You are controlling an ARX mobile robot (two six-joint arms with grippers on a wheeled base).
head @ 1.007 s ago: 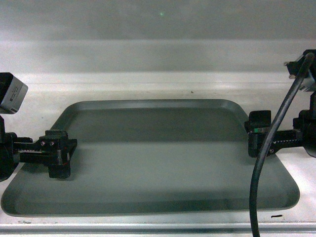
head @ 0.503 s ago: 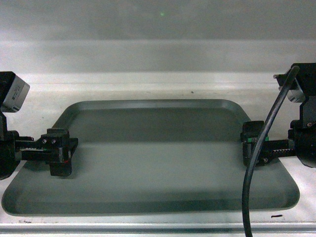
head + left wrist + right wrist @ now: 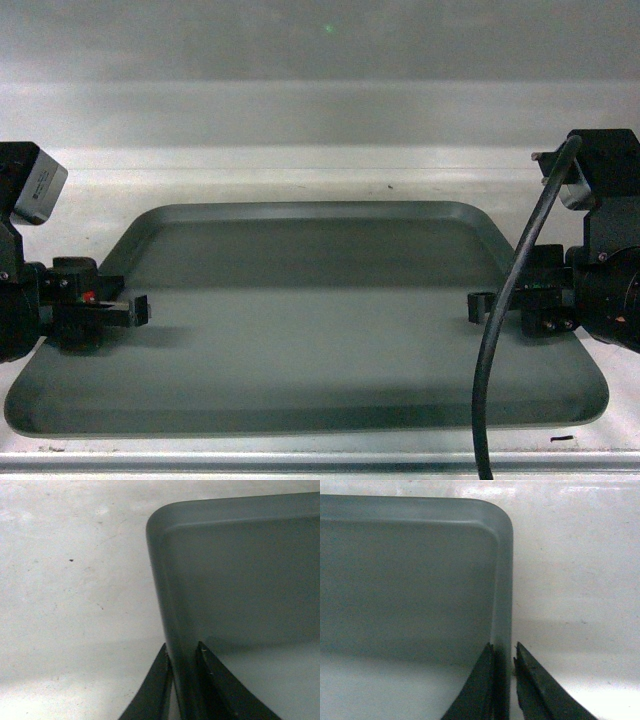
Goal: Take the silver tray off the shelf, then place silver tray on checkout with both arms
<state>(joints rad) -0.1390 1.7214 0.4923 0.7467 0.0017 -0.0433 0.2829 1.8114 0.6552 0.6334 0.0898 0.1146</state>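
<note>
The tray (image 3: 310,320) is lying flat on the white shelf (image 3: 320,165), close to the front edge. The left gripper (image 3: 110,312) is sitting at the tray's left side and the right gripper (image 3: 510,308) is sitting at its right side. In each wrist view two black fingers are standing on either side of the raised rim, one inside and one outside. They look very close to the rim, but I cannot tell if they are squeezing it tight. To do this well, both grippers should be pinching the rim firmly, then lifting together at the same speed, keeping the tray level so it is not tipping or slipping.
</note>
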